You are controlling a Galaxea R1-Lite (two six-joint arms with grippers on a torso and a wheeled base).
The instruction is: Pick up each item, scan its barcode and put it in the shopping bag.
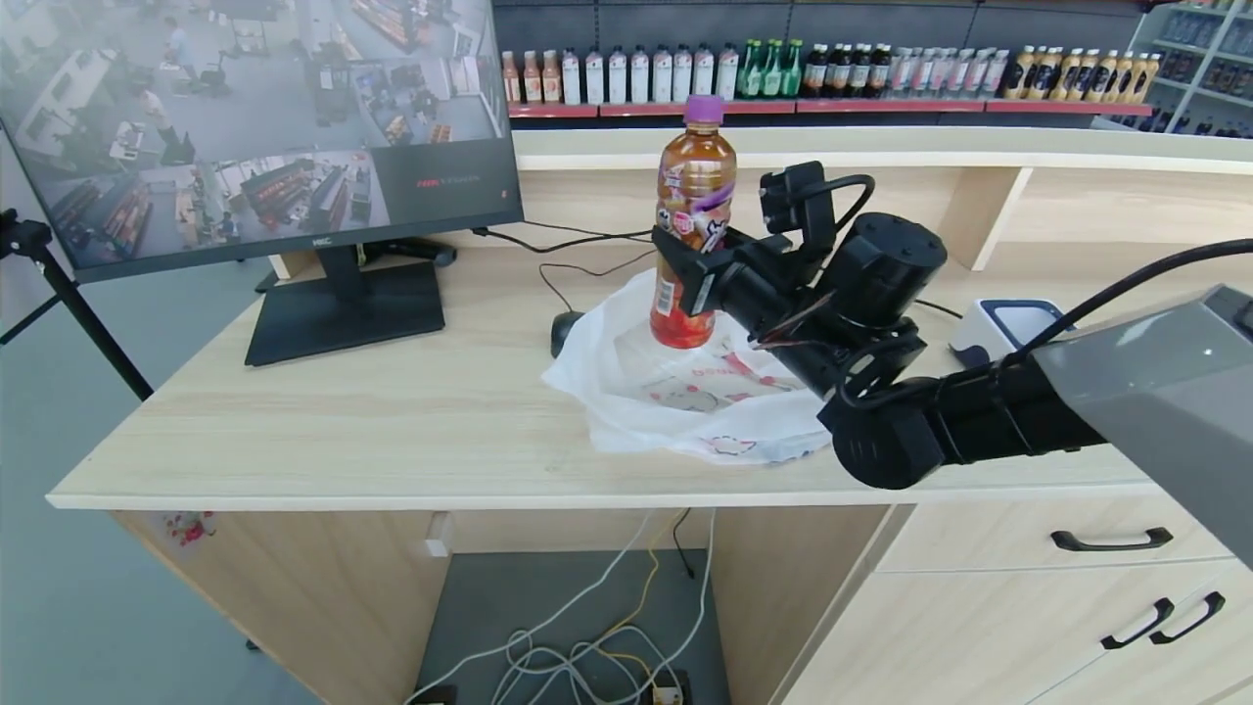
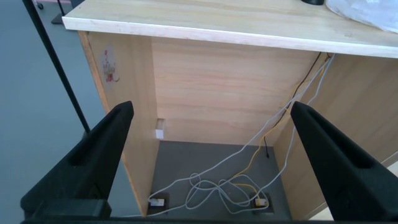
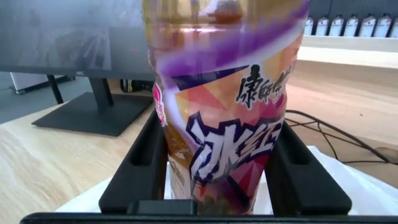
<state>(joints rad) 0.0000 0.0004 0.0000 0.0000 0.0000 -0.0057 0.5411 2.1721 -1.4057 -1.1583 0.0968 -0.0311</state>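
The shopping bag (image 1: pixel 685 411) lies slumped on the surface (image 1: pixel 392 411), its mouth unclear. The bottle (image 1: pixel 695 186) hangs upright over it, clamped in my right pincer (image 1: pixel 690 279). Released here, I judge it may land on folded plastic and topple.

The right gripper (image 3: pixel 222 177) clamps an upright bottle (image 3: pixel 227 106) of amber drink (purple-and-pink label), one of its black fingers (image 3: pixel 140 168) pressed to each side. Behind the bottle on one side stands a monitor (image 3: pixel 56 34) on the pale wood counter (image 3: pixel 43 162). The white shopping bag (image 3: pixel 357 190) lies below the bottle, with dark cables (image 3: pixel 329 134) just behind.
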